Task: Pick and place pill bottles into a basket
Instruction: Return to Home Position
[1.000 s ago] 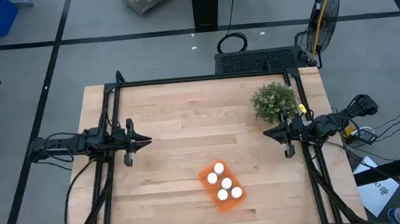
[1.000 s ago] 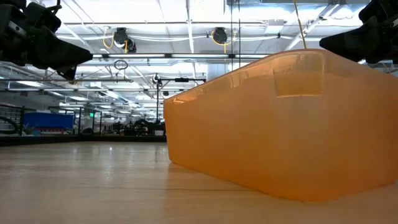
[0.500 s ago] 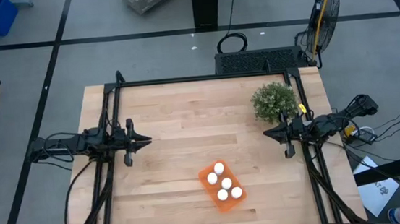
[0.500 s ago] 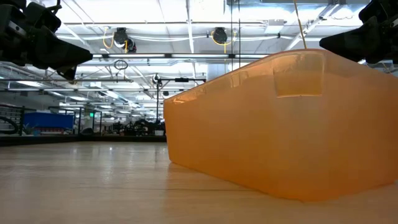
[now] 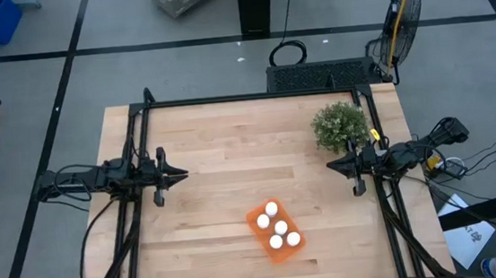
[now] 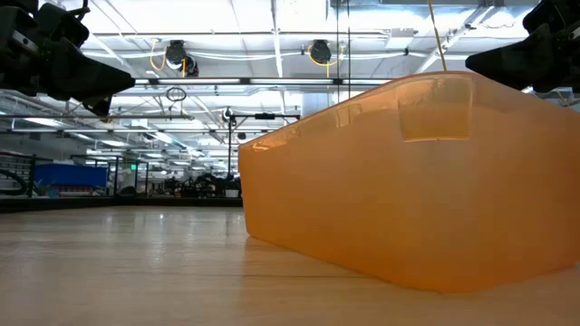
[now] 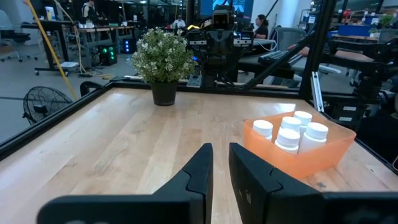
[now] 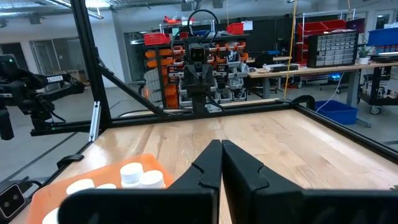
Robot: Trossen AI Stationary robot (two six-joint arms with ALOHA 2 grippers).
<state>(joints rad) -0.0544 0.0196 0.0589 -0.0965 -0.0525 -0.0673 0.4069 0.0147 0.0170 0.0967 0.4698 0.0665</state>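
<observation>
While basket (image 5: pixel 281 253) sits on wooden table (image 5: pixel 222 150), fan (image 5: pixel 403 8) stands on floor (image 5: pixel 178 64) beyond.

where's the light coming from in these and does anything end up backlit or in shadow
Low view: bright ceiling lights sit behind the translucent basket, so its wall glows and the arms overhead read as dark shapes. High view: even light on the table, no harsh shadows. Left wrist view: the pill bottles are well lit, the left tool dark.

The basket (image 6: pixel 408 181) cut by low view's edge, pill bottles (image 7: pixel 316 132) hidden behind its wall.
</observation>
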